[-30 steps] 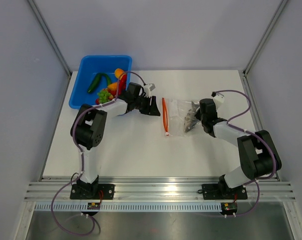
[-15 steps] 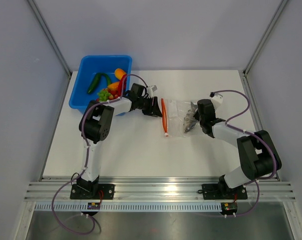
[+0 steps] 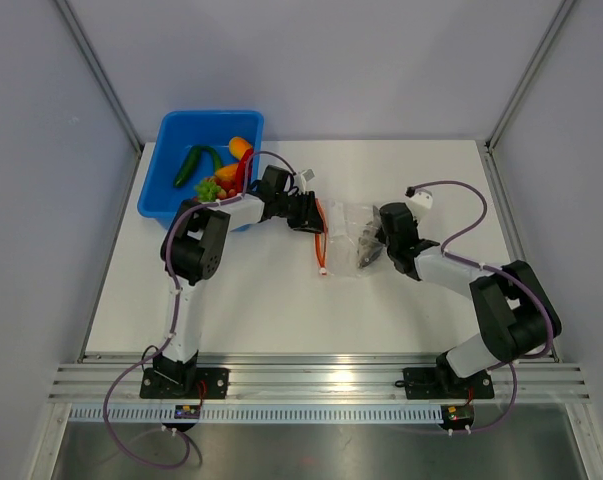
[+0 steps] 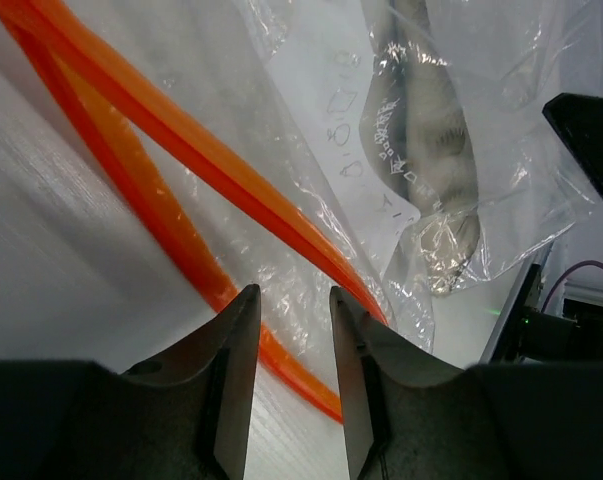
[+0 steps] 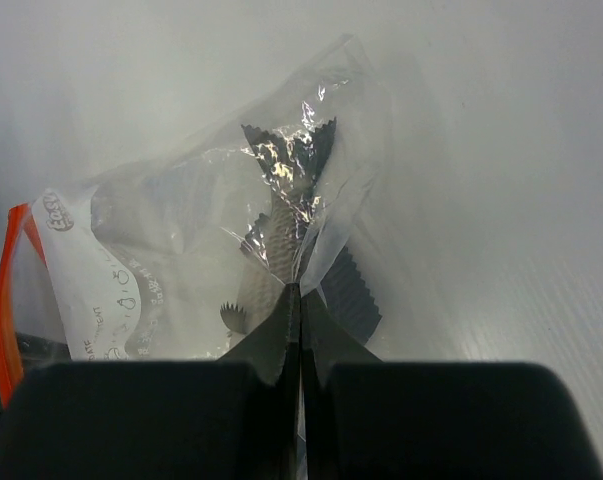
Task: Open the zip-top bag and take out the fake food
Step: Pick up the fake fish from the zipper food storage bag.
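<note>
Right wrist: right tool (image 5: pixel 299 300) pinches zip-top bag (image 5: pixel 171 235) | left wrist: left tool (image 4: pixel 294 305) spread, seemingly over zip strip (image 4: pixel 186 150)

Clear zip-top bag (image 3: pixel 346 225), orange-red zip strip (image 3: pixel 325 240), grey fish (image 4: pixel 431 125), blue tub (image 3: pixel 153 190)

- A clear crinkly plastic zip-top bag (image 3: pixel 343 230) lies near the middle of the white tabletop (image 3: pixel 281 300). Its orange-red zip strip (image 3: pixel 324 238) runs along the edge facing the tub, and the strip's two bands part into a narrow V (image 4: pixel 131 110). A white printed label (image 5: pixel 93 285) shows on it.
- A grey plastic toy fish (image 3: pixel 368 250) sits inside the bag, at the end away from the strip.
- A green toy cucumber (image 3: pixel 191 165), orange piece (image 3: pixel 239 146), green grapes (image 3: pixel 209 188) and red piece (image 3: pixel 244 166) lie in the blue plastic tub (image 3: pixel 171 150), apart from the bag.
</note>
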`<state>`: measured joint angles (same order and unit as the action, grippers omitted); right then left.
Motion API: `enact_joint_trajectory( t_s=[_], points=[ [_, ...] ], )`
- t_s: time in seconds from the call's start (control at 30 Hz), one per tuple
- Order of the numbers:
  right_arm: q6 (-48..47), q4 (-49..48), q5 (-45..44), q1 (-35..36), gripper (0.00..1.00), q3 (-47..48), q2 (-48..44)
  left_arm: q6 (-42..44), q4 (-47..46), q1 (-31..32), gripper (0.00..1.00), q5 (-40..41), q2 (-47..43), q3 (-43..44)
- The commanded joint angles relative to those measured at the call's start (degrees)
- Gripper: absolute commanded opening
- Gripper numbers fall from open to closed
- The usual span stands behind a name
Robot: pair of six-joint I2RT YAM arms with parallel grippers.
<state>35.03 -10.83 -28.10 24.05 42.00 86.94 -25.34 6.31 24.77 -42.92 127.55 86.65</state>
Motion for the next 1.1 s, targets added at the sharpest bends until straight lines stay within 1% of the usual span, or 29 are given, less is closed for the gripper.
enact_joint_trajectory(
  t_s=[0.0, 0.23, 0.5, 0.7, 0.8, 0.83, 0.97, 1.07],
  points=[
    [1.88, -1.04, -5.12, 2.22, 0.00, 1.33, -2.12, -3.92, -3.84, 0.01, 0.36, -4.27, 0.60, 1.42],
    [1.98, -1.39, -7.85, 5.39, 0.00, 2.82, -1.24, -6.91, -5.69, 0.10, 0.35, -6.83, 2.35, 1.42],
    [2.24, -4.19, -8.90, 8.29, 0.00, 1.78, -1.77, -7.09, -6.04, 0.10, 0.45, -7.09, 2.79, 0.62],
    [-0.74, -4.29, -11.62, 8.29, 0.00, 3.61, -3.70, -5.77, -5.25, 0.10, 0.45, -6.39, 3.06, 0.63],
    [-1.97, -4.37, -10.76, 8.29, 0.00, 4.58, -4.84, -6.90, -8.93, 0.10, 0.45, -6.92, 2.71, -1.73],
    [-2.07, -4.29, -10.32, 8.38, 0.00, 4.76, -5.46, -7.43, -12.25, 0.10, 0.44, -7.27, 2.71, -2.62],
    [-2.50, -3.67, -8.99, 8.82, 0.00, 5.20, -8.18, -9.72, -17.72, -0.16, 0.43, -8.84, 2.71, -5.00],
    [-2.51, -2.53, -8.38, 9.26, 0.00, 5.29, -10.29, -12.00, -22.73, -0.69, 0.45, -10.42, 2.01, -7.19]
  ],
)
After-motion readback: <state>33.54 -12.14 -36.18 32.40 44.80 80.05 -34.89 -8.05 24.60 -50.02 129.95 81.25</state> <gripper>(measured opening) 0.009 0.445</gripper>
